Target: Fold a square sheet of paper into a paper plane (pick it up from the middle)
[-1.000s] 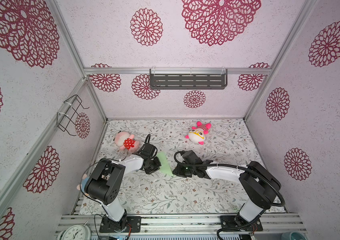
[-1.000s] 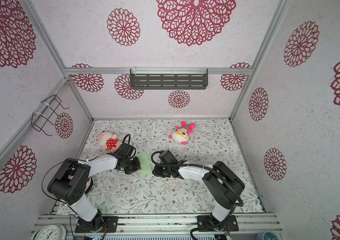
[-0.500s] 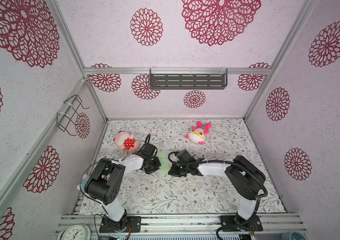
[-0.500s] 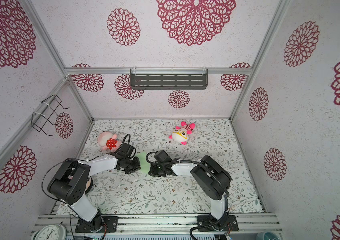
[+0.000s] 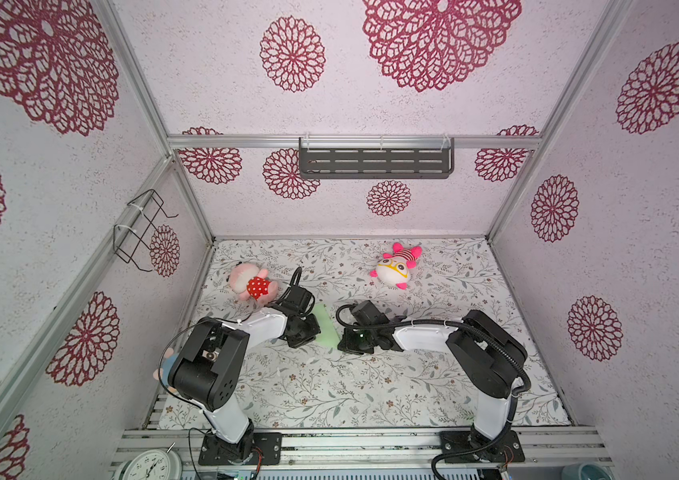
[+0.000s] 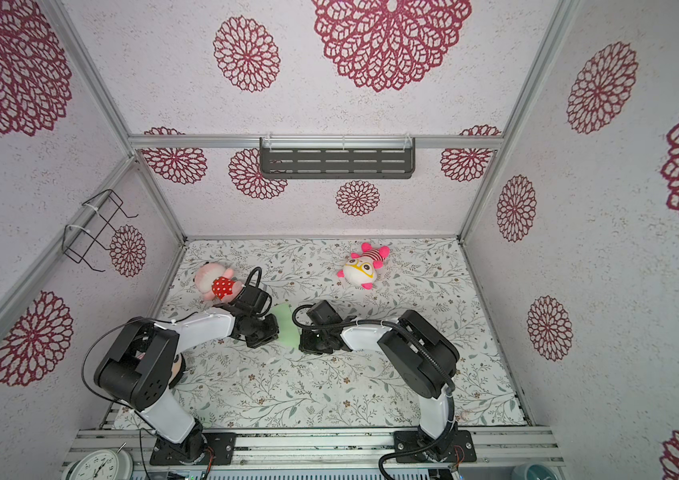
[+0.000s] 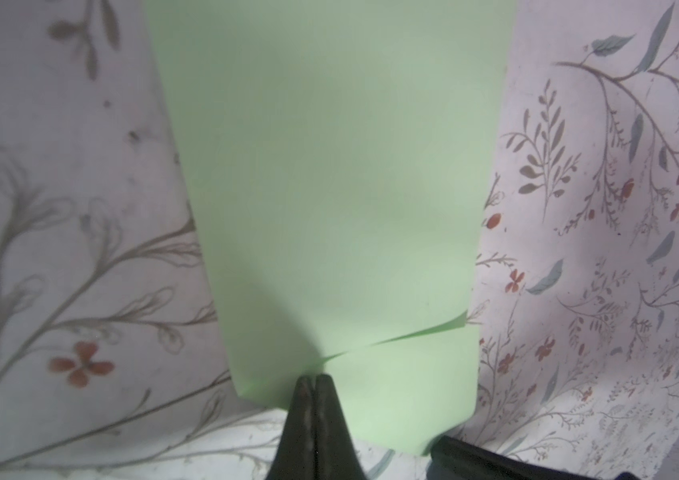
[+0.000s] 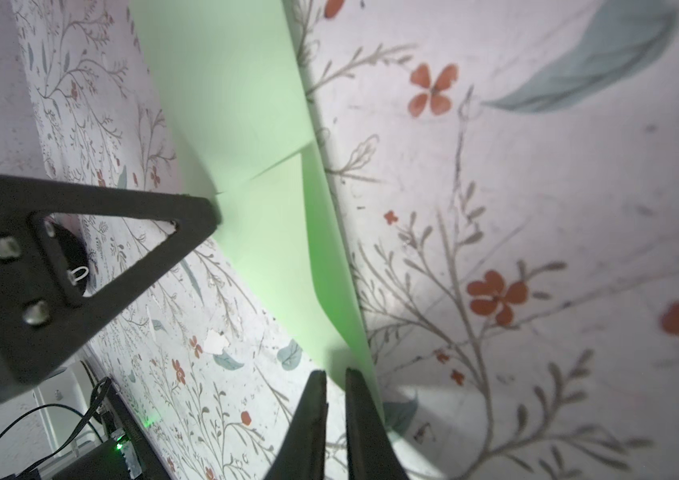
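While left jaws, shut, press creased mint paper (image 7: 329, 187), right jaws barely parted, empty.

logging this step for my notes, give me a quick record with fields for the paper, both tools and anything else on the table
paper: pale green, folded narrow, lying on the table between the two arms
left tool: shut, tips at the paper's edge
right tool: narrow gap, beside a raised paper edge, nothing seen in the gap
other items: pink plush in a red dotted dress, white plush with yellow glasses, both behind the arms
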`<action>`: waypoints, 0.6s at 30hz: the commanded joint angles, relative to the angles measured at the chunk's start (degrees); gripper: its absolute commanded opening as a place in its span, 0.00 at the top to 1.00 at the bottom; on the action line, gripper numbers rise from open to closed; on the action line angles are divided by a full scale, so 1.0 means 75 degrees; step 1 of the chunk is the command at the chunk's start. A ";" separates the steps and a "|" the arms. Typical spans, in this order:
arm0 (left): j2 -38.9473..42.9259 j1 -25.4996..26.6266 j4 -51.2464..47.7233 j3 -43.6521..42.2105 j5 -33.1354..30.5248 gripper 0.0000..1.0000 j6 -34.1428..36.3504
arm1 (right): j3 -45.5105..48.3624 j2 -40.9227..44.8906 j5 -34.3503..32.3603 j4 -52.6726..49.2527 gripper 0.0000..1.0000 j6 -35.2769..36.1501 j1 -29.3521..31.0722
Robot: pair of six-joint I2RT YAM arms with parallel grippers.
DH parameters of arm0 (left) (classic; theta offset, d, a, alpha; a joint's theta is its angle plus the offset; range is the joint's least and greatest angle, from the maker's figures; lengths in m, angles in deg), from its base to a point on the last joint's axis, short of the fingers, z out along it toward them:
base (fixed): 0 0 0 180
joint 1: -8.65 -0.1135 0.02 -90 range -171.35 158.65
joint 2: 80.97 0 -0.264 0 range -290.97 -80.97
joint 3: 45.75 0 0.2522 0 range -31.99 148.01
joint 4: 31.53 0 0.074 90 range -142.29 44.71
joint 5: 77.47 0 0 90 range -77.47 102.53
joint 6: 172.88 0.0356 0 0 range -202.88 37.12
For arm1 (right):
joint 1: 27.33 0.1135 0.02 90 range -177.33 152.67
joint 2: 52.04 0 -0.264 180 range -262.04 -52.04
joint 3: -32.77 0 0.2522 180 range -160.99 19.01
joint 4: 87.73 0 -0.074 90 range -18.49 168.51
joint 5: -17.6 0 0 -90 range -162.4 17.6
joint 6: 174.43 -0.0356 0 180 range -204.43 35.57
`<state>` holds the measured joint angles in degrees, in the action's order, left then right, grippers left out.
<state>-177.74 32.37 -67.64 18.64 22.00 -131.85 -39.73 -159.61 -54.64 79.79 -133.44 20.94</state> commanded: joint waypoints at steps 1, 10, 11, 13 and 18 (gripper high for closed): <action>0.0839 0.0225 0.0218 -0.0141 -0.0110 0.97 0.0457 | -0.0066 -0.0214 -0.0250 -0.0648 0.85 0.0143 -0.0014; 0.1392 0.0495 0.1557 -0.0961 0.0732 0.91 0.0623 | -0.0008 -0.0230 -0.0277 -0.0616 0.87 0.0065 -0.0016; 0.1312 0.0547 0.1605 -0.0965 0.0799 0.92 0.0622 | -0.0008 -0.0244 -0.0271 -0.0626 0.87 0.0055 -0.0014; 0.1134 0.0657 0.1717 -0.0962 0.0919 0.94 0.0633 | 0.0004 -0.0259 -0.0258 -0.0628 0.88 0.0046 -0.0026; 0.0720 0.0847 0.1930 -0.0935 0.1114 0.96 0.0641 | 0.0048 -0.0261 -0.0244 -0.0617 0.88 -0.0001 -0.0027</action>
<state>-170.92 37.92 -56.05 11.61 28.60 -127.89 -40.00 -159.82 -54.60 79.15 -133.53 20.92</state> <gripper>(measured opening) 0.052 0.122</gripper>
